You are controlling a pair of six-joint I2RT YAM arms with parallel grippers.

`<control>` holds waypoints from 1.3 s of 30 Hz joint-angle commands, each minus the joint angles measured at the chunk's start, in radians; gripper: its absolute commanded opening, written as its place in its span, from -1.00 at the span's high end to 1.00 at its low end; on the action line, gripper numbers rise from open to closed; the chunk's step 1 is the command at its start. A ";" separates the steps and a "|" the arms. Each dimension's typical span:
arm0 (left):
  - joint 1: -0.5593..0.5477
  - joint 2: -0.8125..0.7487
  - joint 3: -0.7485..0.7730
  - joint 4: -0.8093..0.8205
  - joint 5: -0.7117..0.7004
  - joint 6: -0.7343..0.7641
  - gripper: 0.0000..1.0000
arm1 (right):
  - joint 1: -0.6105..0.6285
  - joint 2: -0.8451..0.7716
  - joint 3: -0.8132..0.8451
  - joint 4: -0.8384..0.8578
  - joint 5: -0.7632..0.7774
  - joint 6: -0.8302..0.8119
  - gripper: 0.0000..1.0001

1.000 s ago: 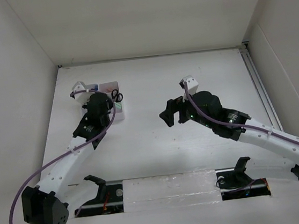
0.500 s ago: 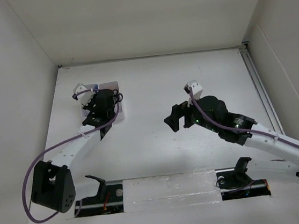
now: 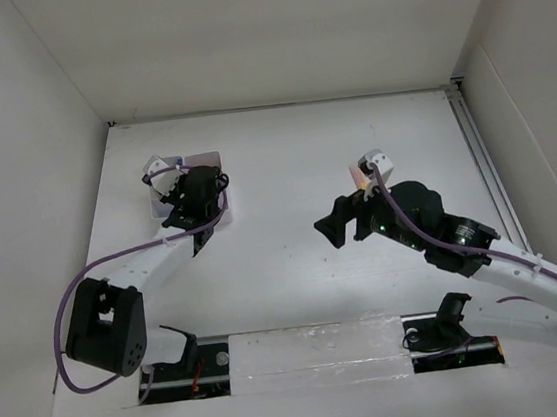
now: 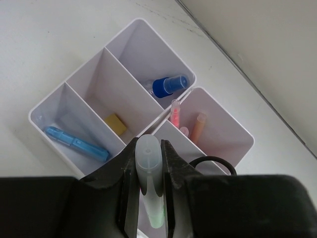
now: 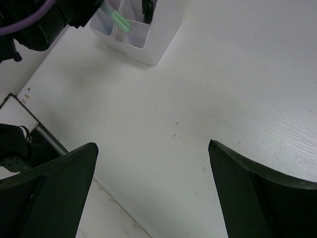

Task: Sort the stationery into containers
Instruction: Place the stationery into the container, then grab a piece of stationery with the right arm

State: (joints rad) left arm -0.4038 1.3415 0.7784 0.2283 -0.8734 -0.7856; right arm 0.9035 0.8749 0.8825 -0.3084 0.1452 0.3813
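Observation:
My left gripper (image 4: 148, 148) is shut on a green marker (image 4: 149, 181) with a translucent cap, held just above the white organizer (image 4: 218, 106). In the compartments lie a blue marker (image 4: 77, 144), a yellow eraser (image 4: 115, 123), a blue-capped bottle (image 4: 168, 86), pink pens (image 4: 175, 111), an orange marker (image 4: 198, 126) and black scissors (image 4: 213, 162). In the top view the left gripper (image 3: 194, 193) covers most of the organizer (image 3: 205, 160). My right gripper (image 5: 152, 145) is open and empty over bare table, at mid table in the top view (image 3: 336, 230).
The right wrist view shows the organizer (image 5: 151, 42) at the far left with the green marker (image 5: 119, 21) over it and the left arm (image 5: 44, 22) beside it. White walls enclose the table; a rail (image 3: 486, 175) runs along the right edge.
The left gripper has shifted slightly over the organizer with the green marker held. The right arm has drawn back toward the near right, away from the organizer.

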 commanded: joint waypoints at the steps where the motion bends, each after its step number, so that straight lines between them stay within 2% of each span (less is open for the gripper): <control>1: 0.003 0.008 -0.013 0.077 -0.030 0.009 1.00 | -0.003 -0.034 0.001 0.009 -0.030 -0.010 -1.00; 12: 0.003 0.064 -0.024 0.103 -0.039 0.011 0.98 | -0.003 -0.062 0.010 0.000 -0.050 -0.019 -1.00; 15: -0.006 0.073 -0.011 0.092 -0.039 0.011 0.71 | -0.003 -0.062 0.010 -0.009 -0.050 -0.019 -1.00; 16: -0.006 0.073 -0.011 0.092 -0.039 0.011 0.55 | -0.003 -0.062 0.010 -0.009 -0.050 -0.019 -1.00; 20: -0.006 0.082 -0.002 0.092 -0.039 0.022 0.24 | -0.003 -0.062 0.010 -0.009 -0.041 -0.019 -1.00; 24: -0.029 0.038 -0.013 0.101 -0.029 0.031 -0.15 | -0.003 -0.062 0.010 -0.009 -0.041 -0.028 -1.00; 27: -0.038 -0.024 -0.013 0.089 -0.029 0.031 -0.28 | -0.003 -0.042 0.000 0.000 0.017 -0.028 -1.00; 28: -0.038 -0.066 -0.013 0.068 -0.018 0.031 -0.41 | -0.003 -0.024 -0.001 0.000 0.045 -0.012 -1.00; 31: -0.038 -0.148 -0.004 0.016 0.031 0.022 -0.66 | -0.089 0.050 -0.010 0.020 0.074 -0.002 -1.00; 32: -0.038 -0.198 -0.004 -0.030 0.048 0.022 -0.76 | -0.131 0.126 0.001 0.020 0.059 0.010 -1.00; 33: -0.038 -0.221 0.014 -0.059 0.092 0.022 -0.99 | -0.222 0.166 0.013 0.020 0.007 0.010 -1.00; 36: -0.038 -0.298 0.061 -0.176 0.209 0.009 -1.00 | -0.316 0.301 0.053 0.054 -0.045 -0.001 -1.00; 39: -0.038 -0.385 0.030 -0.149 0.341 -0.004 -1.00 | -0.371 0.415 0.102 0.072 -0.036 -0.039 -1.00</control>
State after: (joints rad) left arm -0.4416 1.0191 0.8013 0.1234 -0.6815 -0.7761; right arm 0.5579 1.2491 0.9123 -0.2985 0.1307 0.3729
